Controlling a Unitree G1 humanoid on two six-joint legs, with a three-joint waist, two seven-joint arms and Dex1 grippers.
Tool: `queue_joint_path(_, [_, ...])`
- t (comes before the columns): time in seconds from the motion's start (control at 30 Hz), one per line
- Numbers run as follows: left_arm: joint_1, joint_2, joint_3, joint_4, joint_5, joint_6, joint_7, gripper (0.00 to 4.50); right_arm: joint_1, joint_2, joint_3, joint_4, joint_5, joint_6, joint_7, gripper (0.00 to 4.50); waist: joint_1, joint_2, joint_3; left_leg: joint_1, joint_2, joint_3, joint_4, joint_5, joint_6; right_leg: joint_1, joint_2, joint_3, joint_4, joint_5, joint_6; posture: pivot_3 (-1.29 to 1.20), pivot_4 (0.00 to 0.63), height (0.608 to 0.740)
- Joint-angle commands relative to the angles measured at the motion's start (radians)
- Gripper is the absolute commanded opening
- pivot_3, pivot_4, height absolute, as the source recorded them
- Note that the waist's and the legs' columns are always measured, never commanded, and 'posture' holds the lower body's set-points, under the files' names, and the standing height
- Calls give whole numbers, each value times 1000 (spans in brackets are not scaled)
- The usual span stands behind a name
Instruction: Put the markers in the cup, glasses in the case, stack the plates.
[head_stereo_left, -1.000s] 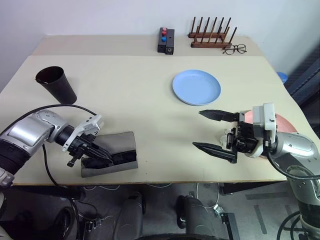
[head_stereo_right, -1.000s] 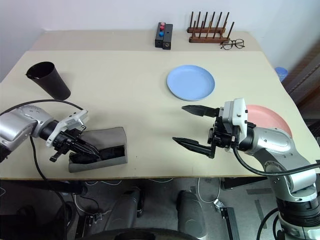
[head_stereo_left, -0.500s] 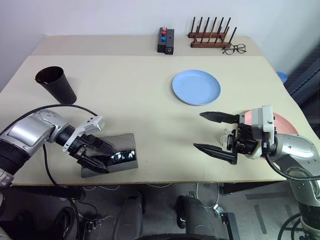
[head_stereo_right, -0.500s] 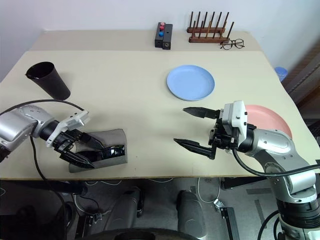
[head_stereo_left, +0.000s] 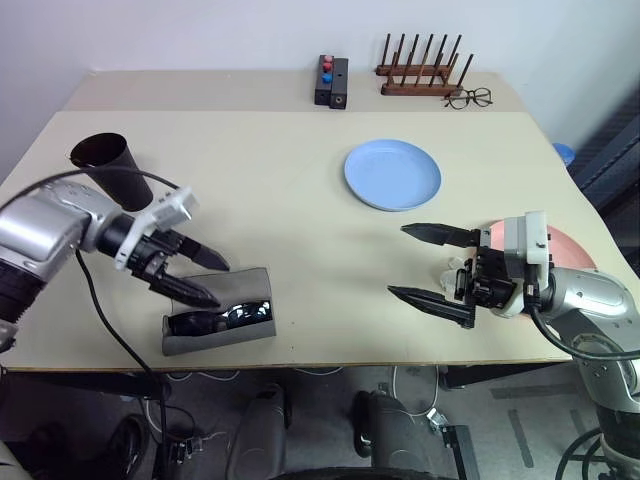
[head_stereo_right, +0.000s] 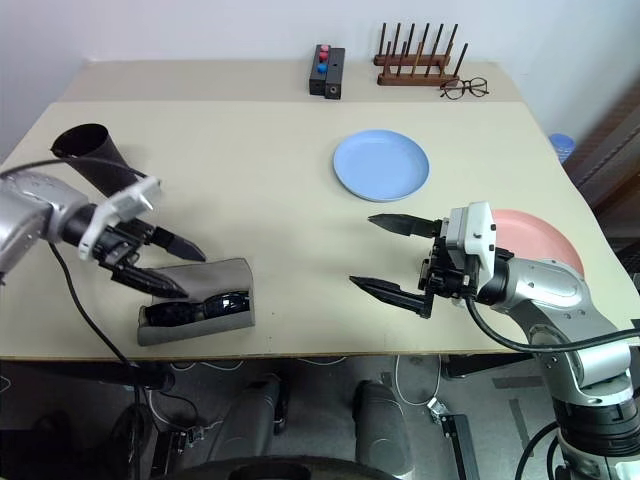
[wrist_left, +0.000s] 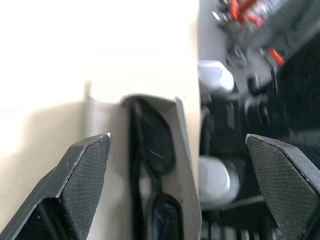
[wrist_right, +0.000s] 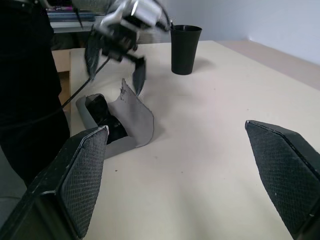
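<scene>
Since the earlier frame, your left gripper (head_stereo_left: 205, 281) let go of the chunky black sunglasses (head_stereo_left: 222, 317) and lifted away; its two black fingers stood spread wide above the case, holding nothing. You left the sunglasses lying inside the grey fabric-like oblong case (head_stereo_left: 232, 328), which sat near the front edge of the beige table (head_stereo_left: 260, 190) with its flap still open. Your right gripper (head_stereo_left: 433, 265) kept its place over the table, fingers spread and empty, just beside the round pink plate (head_stereo_right: 535, 232), with a small whitish object (head_stereo_left: 455, 268), too unclear to identify, on the table by it. You had the round light-blue plate (head_stereo_left: 393, 174) lying apart from the pink one, unstacked. Your tall black-brown tapered cup (head_stereo_left: 112, 168) stood upright at the left side. At the far edge sat a black box with red and blue buttons (head_stereo_left: 332, 80), a brown wooden peg rack (head_stereo_left: 420, 68) and thin-framed clear spectacles (head_stereo_left: 469, 98).
</scene>
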Motion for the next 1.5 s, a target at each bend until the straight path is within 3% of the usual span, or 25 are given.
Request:
queue_joint_path(0.03, [-61,-20,89,108,9,11,-4,4475,-14,1,-8,0,1,-16,2,4500,0,0,0,0,0,0,0,0,0,0,0,0,0,0,0,0,150,740])
queue_joint_path(0.23, [-74,-159,221,299,201,-237,67,4475,-32,12,20,20,-30,-40,4,4500,2,0,0,0,0,0,0,0,0,0,0,0,0,1,-2,0,150,740])
queue_joint_path(0.43, [-36,-240,267,393,347,-330,128,4475,-47,14,31,28,-33,-41,3,4500,-3,0,0,0,0,0,0,0,0,0,0,0,1,2,-1,0,150,740])
queue_joint_path(0.57, [-4,-258,284,418,398,-362,108,3325,-47,10,29,24,-30,-36,2,4500,-1,0,0,0,0,0,0,0,0,0,0,0,1,2,-1,0,150,740])
queue_joint_path(0.73, [54,-271,286,422,471,-420,97,757,-40,9,24,10,-27,-32,-9,4500,1,0,0,0,0,0,1,0,0,0,0,0,1,2,-1,0,150,740])
queue_joint_path(0.8, [67,-281,288,428,497,-442,100,61,-38,8,23,7,-27,-31,-13,4500,2,0,0,0,0,0,1,0,0,0,0,0,1,2,-1,0,150,740])
queue_joint_path(1.07, [114,-294,278,378,538,-437,22,61,-35,7,24,-2,-26,-27,-30,4500,0,0,0,0,0,0,1,0,0,0,0,0,1,2,-1,0,150,740])
queue_joint_path(1.5, [166,-173,179,191,371,-301,-4,61,-40,7,24,-9,-24,-16,-44,4500,0,0,0,0,0,0,1,0,0,0,0,0,1,2,-1,0,150,740])
